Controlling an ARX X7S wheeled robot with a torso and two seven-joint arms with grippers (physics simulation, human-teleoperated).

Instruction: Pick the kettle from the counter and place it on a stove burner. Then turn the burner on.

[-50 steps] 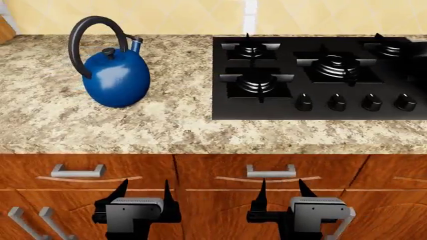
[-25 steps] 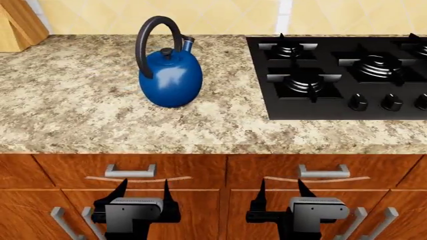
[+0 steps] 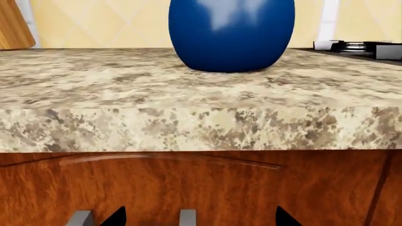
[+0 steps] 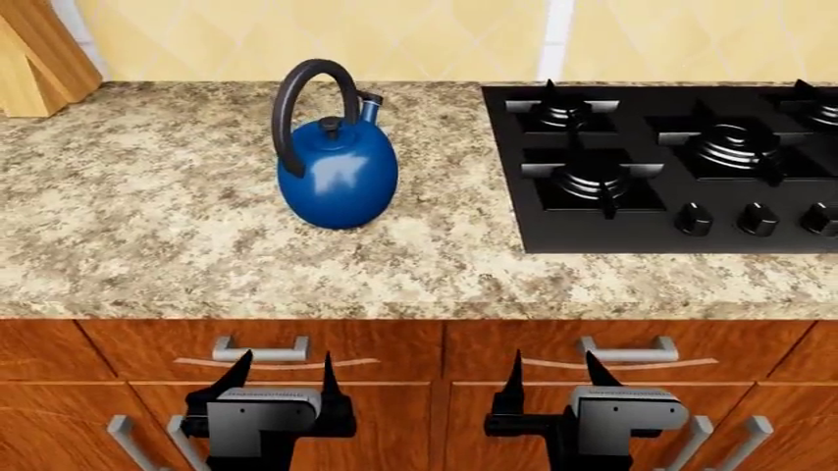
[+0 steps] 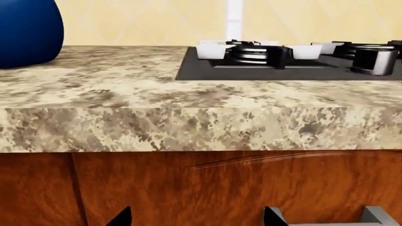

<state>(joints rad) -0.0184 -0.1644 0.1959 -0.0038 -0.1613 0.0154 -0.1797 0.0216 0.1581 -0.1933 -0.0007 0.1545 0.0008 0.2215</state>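
From my head camera, a wooden block (image 4: 37, 59) sits at the far left, at the back of the counter (image 4: 157, 226), against a pale yellow tiled wall (image 4: 433, 34). The counter is speckled beige-and-brown granite and runs the full width of my view, with reddish wooden cabinets (image 4: 392, 358) and metal handles below its front edge.

Moving right, the kettle (image 4: 337, 172) stands upright on the granite, left of centre and toward the back half of the surface. I see bare stone all around it: a broad stretch to its left, a band between it and the front edge, and a narrower strip between it and the stove (image 4: 661, 162). Its tall black handle arches from front to back over the lid knob, and the short spout points away from me toward the wall, angled slightly right. Its long axis is vertical. In my left wrist view the blue body fills the upper middle, resting just beyond the counter's edge.

Further right, the stove lies flush in the counter, its left edge well apart from the kettle. The nearest burner (image 4: 586, 177) sits at its front left, with knobs (image 4: 753, 218) in a row toward the right.

Below the counter's lip, my left gripper (image 4: 281, 378) and right gripper (image 4: 551, 378) both hover in front of the cabinet doors, fingers spread apart and holding nothing.
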